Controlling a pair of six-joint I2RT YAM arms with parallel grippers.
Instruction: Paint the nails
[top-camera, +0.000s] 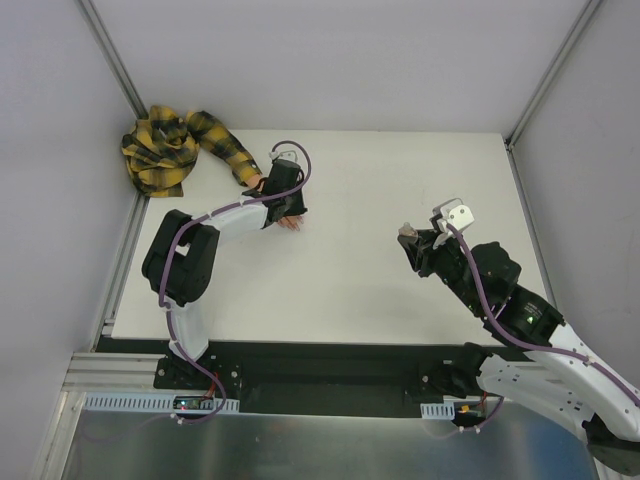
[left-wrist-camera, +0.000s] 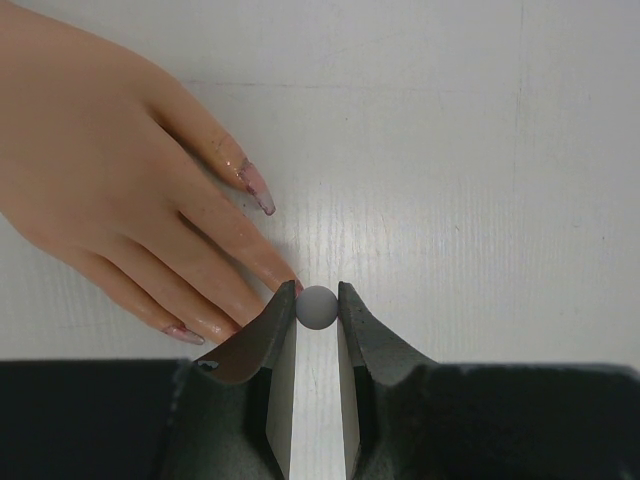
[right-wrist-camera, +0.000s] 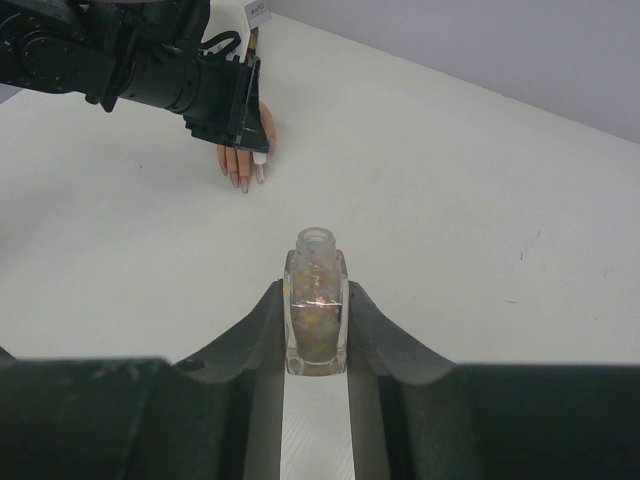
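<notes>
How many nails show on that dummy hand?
3 pinkish nails on the peach mannequin hand: that upper one, one lower left, one tip peeking beside the left gripper's fingers. Others may be hidden.

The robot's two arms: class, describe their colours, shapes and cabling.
Both the left arm and right arm have black joints linked by white shells, with a purple cable looped along each. The left end effector and right end effector each have two dark, curved fingers.

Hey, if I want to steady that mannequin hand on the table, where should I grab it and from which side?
Probably the wrist, just past the plaid sleeve: it's the narrowest part, and the mannequin hand lies flat, palm down. Come from above on the sleeve side, jaws across the wrist, because the left gripper hangs over the nails.
</notes>
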